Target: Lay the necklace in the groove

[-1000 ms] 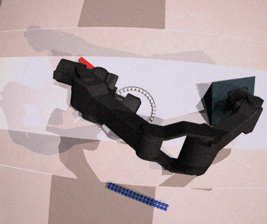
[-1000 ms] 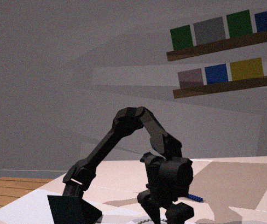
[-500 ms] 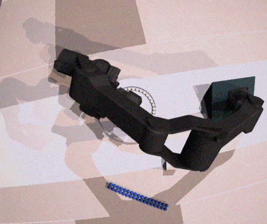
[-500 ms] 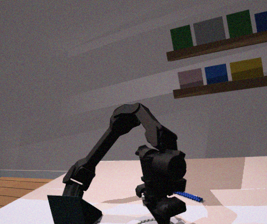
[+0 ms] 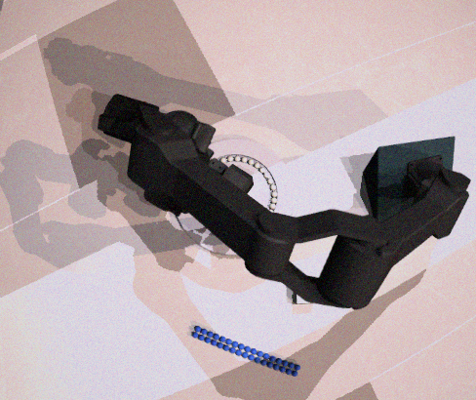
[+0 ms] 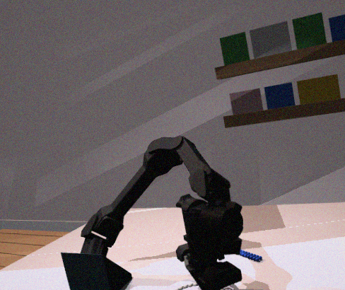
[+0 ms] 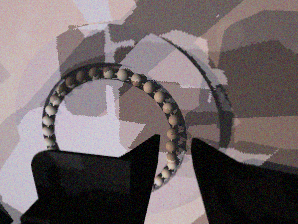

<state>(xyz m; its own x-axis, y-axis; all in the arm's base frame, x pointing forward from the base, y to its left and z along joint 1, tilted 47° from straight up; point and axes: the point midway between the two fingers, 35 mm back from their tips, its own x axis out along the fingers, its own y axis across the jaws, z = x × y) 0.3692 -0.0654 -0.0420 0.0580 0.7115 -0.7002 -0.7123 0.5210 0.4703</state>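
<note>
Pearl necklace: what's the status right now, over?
Gripper partly open, straddling the strand, gripping nothing. Pearl necklace curves along the bead board groove. Blue beads lie well aside.
</note>
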